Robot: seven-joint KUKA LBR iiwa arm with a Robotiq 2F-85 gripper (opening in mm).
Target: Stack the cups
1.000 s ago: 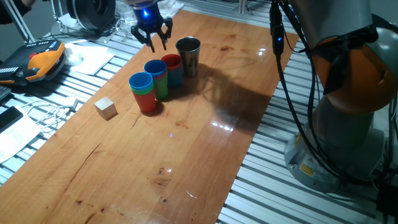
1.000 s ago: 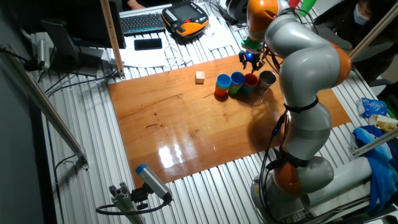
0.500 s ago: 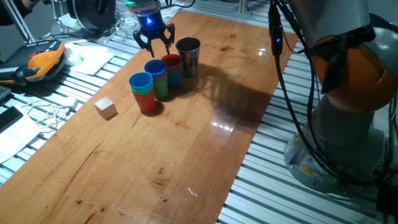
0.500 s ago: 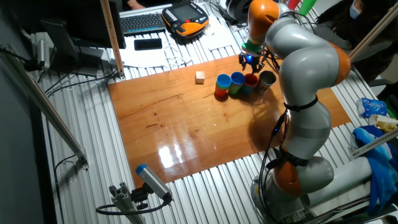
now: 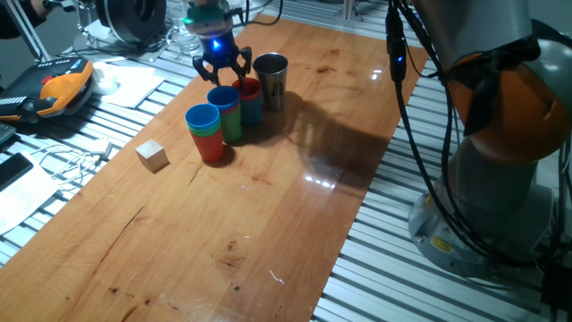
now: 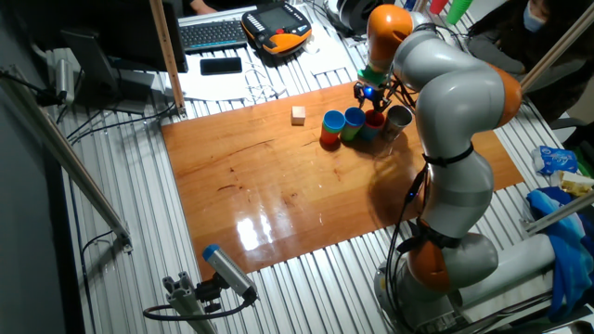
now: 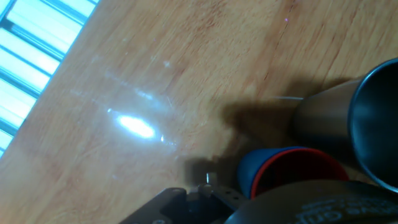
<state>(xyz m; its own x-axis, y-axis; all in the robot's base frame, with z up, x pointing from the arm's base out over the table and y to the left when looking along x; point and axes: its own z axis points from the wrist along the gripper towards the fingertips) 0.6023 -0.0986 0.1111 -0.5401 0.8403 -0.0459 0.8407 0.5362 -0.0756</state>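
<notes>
Although most of the bench [image 5: 268, 224] in the lower part of one fixed view is bare wood, the work sits in the upper left of the frame, and reading from the near side outward the first thing met is a small wooden cube [image 5: 152, 155] lying apart at the left. Just past it stands a stack of cups topped in blue [image 5: 204, 131], with green and red rims showing beneath. Behind and touching it is a green stack with a blue top [image 5: 225, 111], then a red cup nested in a blue one [image 5: 248, 98], and farthest to the right a steel cup [image 5: 270, 79], all upright with mouths up and packed in a tight row. Beyond them the hand [image 5: 222, 73] hangs with its dark fingers partly open and nothing between them, tips at about rim height, just behind the blue-topped green stack and the red cup. The other fixed view agrees: the hand [image 6: 368, 94] sits on the far side of the row, closest to the red cup [image 6: 374, 119]. From the hand view the red rim inside its blue cup [image 7: 292, 174] fills the lower right, with the steel cup [image 7: 354, 124] beside it at the right edge, so the cups lie below and slightly forward of the fingers. I judge the next move to be a short descent onto the red cup's rim; the neighbours crowd it, so a finger could clip the steel cup.
</notes>
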